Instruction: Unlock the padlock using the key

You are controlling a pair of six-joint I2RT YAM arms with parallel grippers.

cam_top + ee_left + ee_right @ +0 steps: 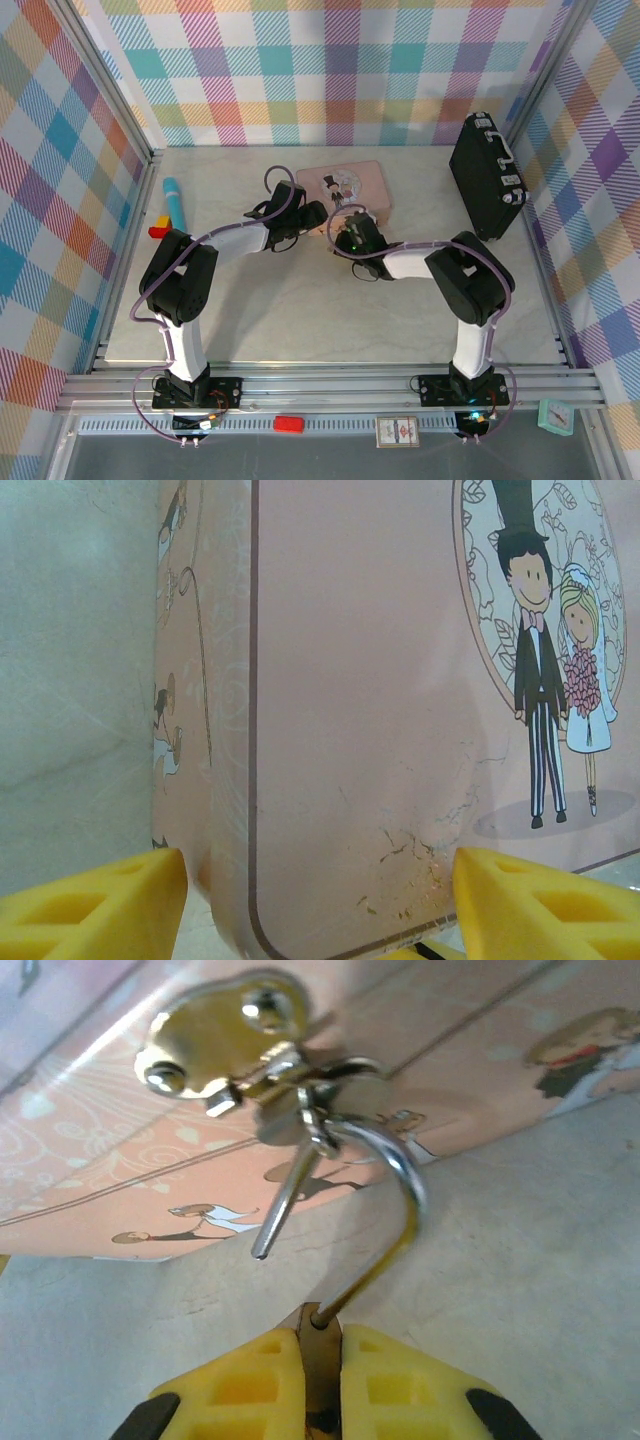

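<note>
The brass padlock (pixel 320 1360) sits between my right gripper's (pixel 320 1380) yellow pads, which are shut on its body. Its silver shackle (pixel 405 1175) is sprung open. One leg enters the body and the free end (pixel 262 1252) hangs loose, while the curve is hooked through the clasp (pixel 225 1035) of the pink tin (pixel 345 185). The key is hidden. My left gripper (pixel 320 905) straddles the tin's (pixel 350 730) near-left corner, one yellow pad against each side. In the top view the right gripper (pixel 352 232) is at the tin's front edge and the left gripper (pixel 310 215) at its left corner.
A black case (pixel 487 175) stands upright at the back right by the wall. A blue tube (pixel 172 195) and a small red and yellow block (pixel 158 230) lie at the far left. Checked walls close the table in on three sides.
</note>
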